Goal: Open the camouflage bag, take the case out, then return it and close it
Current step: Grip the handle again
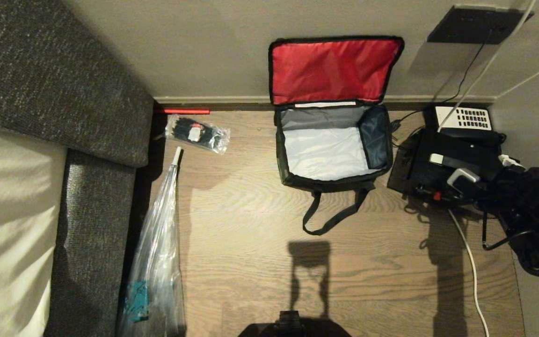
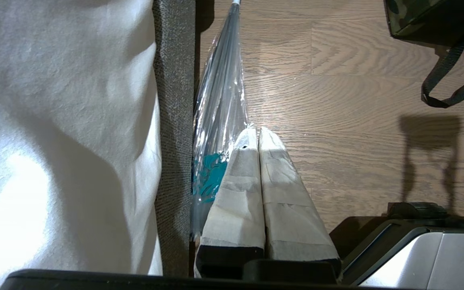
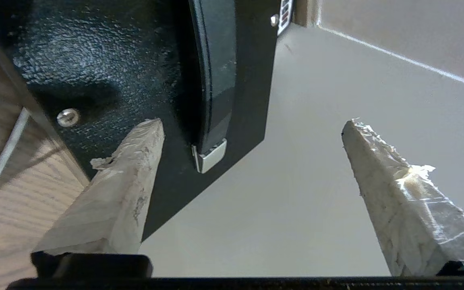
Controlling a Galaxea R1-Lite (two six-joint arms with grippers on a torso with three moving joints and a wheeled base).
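Head view: wood-grain floor (image 1: pixel 260 262), beige wall (image 1: pixel 204 47), grey sofa (image 1: pixel 91 206) on the left.

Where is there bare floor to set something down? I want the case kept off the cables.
Bare wood lies in front of the camouflage bag, past its strap handle, and between it and the long clear plastic bag. It is crowded to the bag's right: the case, the telephone, cables and the open right gripper.
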